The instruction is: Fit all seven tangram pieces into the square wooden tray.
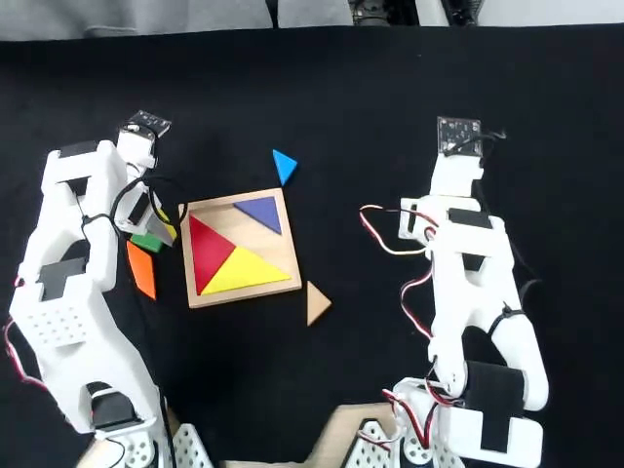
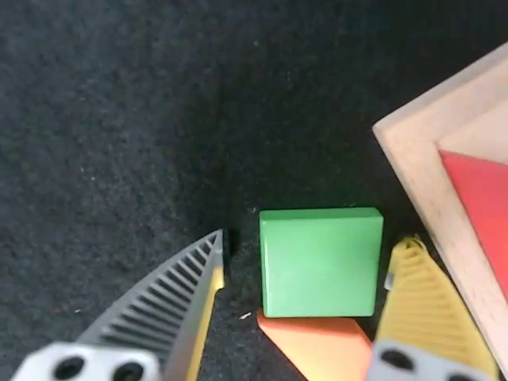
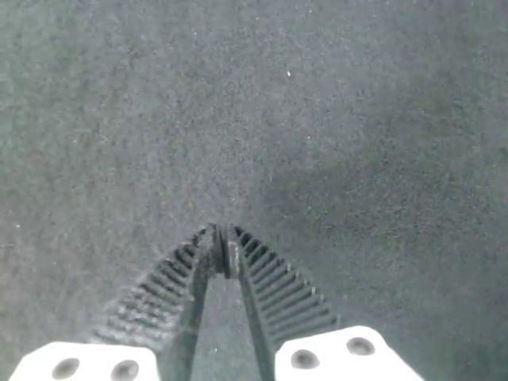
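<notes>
A black cloth-covered table [image 1: 370, 97] is spreading under everything, with the left arm [image 1: 68, 292] and the right arm [image 1: 478, 283] standing at opposite sides of it. The square wooden tray [image 1: 244, 295] is lying between them, nearer the left arm and turned slightly askew.

Inside the tray, a large red triangle [image 1: 207, 249] is filling the side toward the left arm. A large yellow triangle [image 1: 246, 271] is sitting against it along the near edge, and a violet-blue piece [image 1: 261, 212] is occupying the far corner. The rest of the tray floor is showing bare wood.

An orange parallelogram [image 1: 142, 269] is lying on the cloth just beside the tray on the left arm's side. A plain wooden triangle [image 1: 316, 303] is resting just off the tray's near corner on the right arm's side. A small blue triangle [image 1: 284, 165] is sitting just beyond the far edge.

The green square [image 2: 321, 261] is lying flat, touching the orange parallelogram's end and near the tray's corner. The left gripper [image 2: 313, 238] is spread wide and straddling it, one finger on either side. The right gripper [image 3: 221, 238] is closed, tips meeting, holding nothing over bare cloth.
</notes>
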